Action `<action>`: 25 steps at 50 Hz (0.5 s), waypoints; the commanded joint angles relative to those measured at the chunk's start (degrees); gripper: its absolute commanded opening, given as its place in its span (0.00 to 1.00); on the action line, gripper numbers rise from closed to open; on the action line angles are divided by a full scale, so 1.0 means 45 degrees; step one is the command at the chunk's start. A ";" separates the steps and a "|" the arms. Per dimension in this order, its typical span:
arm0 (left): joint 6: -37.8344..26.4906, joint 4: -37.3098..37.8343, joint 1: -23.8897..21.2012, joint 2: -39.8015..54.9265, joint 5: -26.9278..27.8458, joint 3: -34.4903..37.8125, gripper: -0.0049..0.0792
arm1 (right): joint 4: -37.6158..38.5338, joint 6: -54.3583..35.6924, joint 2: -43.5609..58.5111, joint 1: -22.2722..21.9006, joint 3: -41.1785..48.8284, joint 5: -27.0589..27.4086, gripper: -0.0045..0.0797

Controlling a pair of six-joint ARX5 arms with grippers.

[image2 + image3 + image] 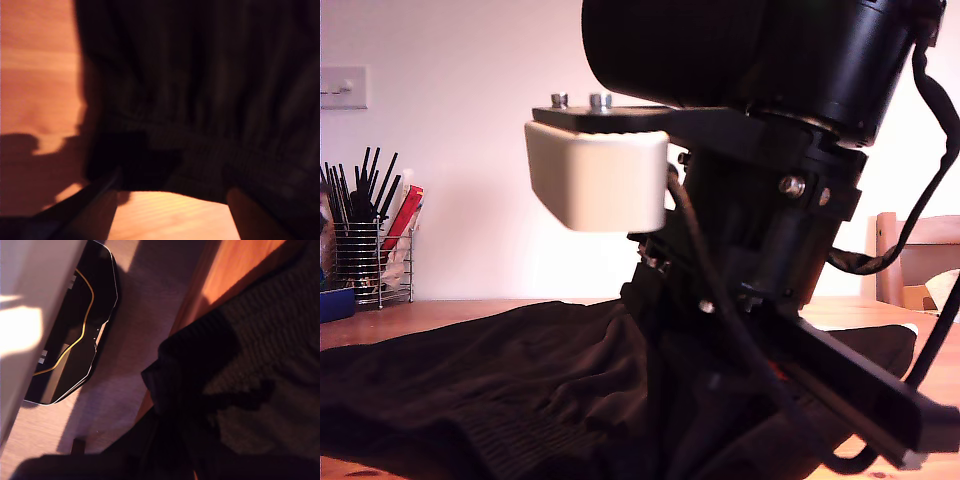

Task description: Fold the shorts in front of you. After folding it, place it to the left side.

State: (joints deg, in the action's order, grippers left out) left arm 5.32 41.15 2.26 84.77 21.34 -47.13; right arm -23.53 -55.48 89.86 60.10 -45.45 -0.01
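While a large black arm point(760, 200) fills most of the exterior view, the shorts point(490, 380) lie spread on the wooden table point(380, 318) beneath and around it. My first gripper point(172, 210) hovers with its jaws set wide apart, the gathered waistband point(215, 150) of the shorts just ahead of the fingertips, bare wood between them. My second gripper cannot be made out; dark fabric sits close below its camera, and its opening cannot be told. A wire utensil basket point(365, 262) stands well beyond the arm.
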 commanded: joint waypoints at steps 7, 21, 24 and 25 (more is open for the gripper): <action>-0.0272 -0.0199 -0.0010 0.0238 -0.1117 -0.0029 0.74 | 0.0078 0.0078 -0.0068 -0.0039 0.0010 -0.0015 0.04; -0.0301 -0.0578 -0.0044 0.0257 -0.1593 -0.0039 0.74 | 0.0097 0.0345 -0.0068 -0.0039 0.0010 -0.0117 0.04; -0.0330 -0.0622 -0.0131 0.0335 -0.1622 -0.0039 0.74 | 0.0102 0.0345 -0.0068 -0.0039 0.0010 -0.0155 0.04; -0.0350 -0.0665 -0.0155 0.0418 -0.1617 -0.0039 0.74 | 0.0102 0.0345 -0.0068 -0.0039 0.0010 -0.0165 0.04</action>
State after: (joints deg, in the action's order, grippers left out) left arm 4.23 38.65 2.00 85.03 13.87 -47.13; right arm -23.44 -54.22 89.86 60.10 -45.45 -0.67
